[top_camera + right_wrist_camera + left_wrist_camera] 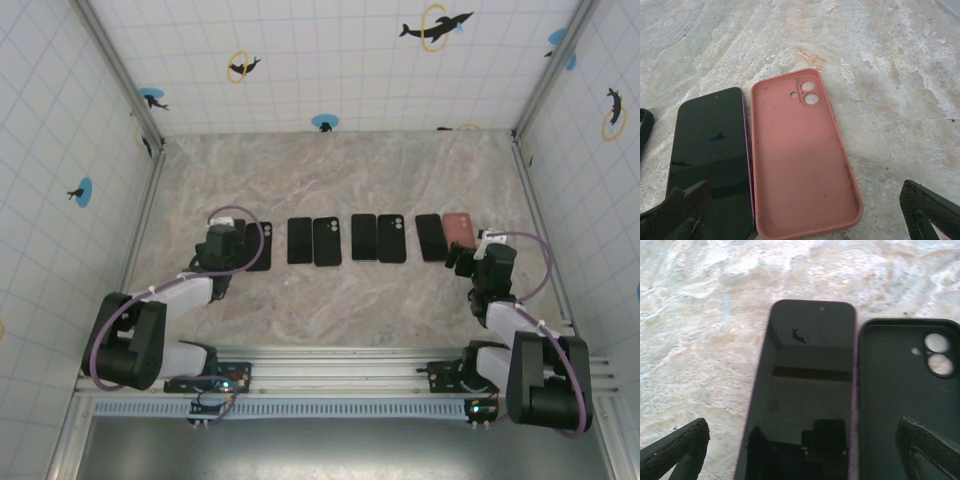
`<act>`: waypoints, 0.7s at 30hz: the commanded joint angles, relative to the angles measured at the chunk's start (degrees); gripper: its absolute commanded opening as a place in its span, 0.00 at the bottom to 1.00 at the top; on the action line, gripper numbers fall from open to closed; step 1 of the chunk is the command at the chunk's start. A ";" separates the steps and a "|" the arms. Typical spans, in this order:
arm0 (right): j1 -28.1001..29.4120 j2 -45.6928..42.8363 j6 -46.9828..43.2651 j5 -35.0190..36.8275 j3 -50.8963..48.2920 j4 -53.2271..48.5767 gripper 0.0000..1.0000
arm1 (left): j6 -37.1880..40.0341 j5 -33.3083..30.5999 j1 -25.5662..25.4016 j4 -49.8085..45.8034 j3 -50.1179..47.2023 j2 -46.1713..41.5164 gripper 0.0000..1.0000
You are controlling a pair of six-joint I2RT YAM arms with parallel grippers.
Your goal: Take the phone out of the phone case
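A pink case (800, 160) is seen lying empty and inside-up on the marble table (890, 60), with its camera cutouts at the far end. A dark phone (710, 155) is laid screen-up just beside its left edge, fully outside it. Both are framed by the right gripper (805, 187), whose jaws are spread wide with nothing grasped; its left finger (680, 210) is seen over the phone's near end, and the other over bare marble to the right of the case. At the opposite end of the row, a second phone (805, 390) is likewise laid screen-up, with an empty black case (905, 365) close against its right side, lens holes at the far right corner. The left gripper (802, 427) is held low over this pair, equally wide open and empty, one finger over bare table to the left of the phone and the other over the near end of the case. From above, a left-centre pair (327, 242) and a right-centre pair (363, 237) of dark slabs are seen between the two, all in one line across the middle of the table. White tiled walls (330, 60) with dolphin stickers (435, 25) are seen around the table.
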 commanded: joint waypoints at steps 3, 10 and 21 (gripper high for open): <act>-1.07 5.90 -0.32 2.28 -1.46 11.73 0.99 | 0.48 3.45 4.54 12.78 -3.71 -0.82 0.98; -0.63 11.56 -2.39 2.82 -1.88 18.05 0.99 | 2.08 8.77 8.14 23.22 -8.11 0.06 0.98; 1.06 12.47 -0.44 -5.16 -7.37 30.71 0.99 | 0.60 18.71 15.33 30.11 -11.08 0.96 0.98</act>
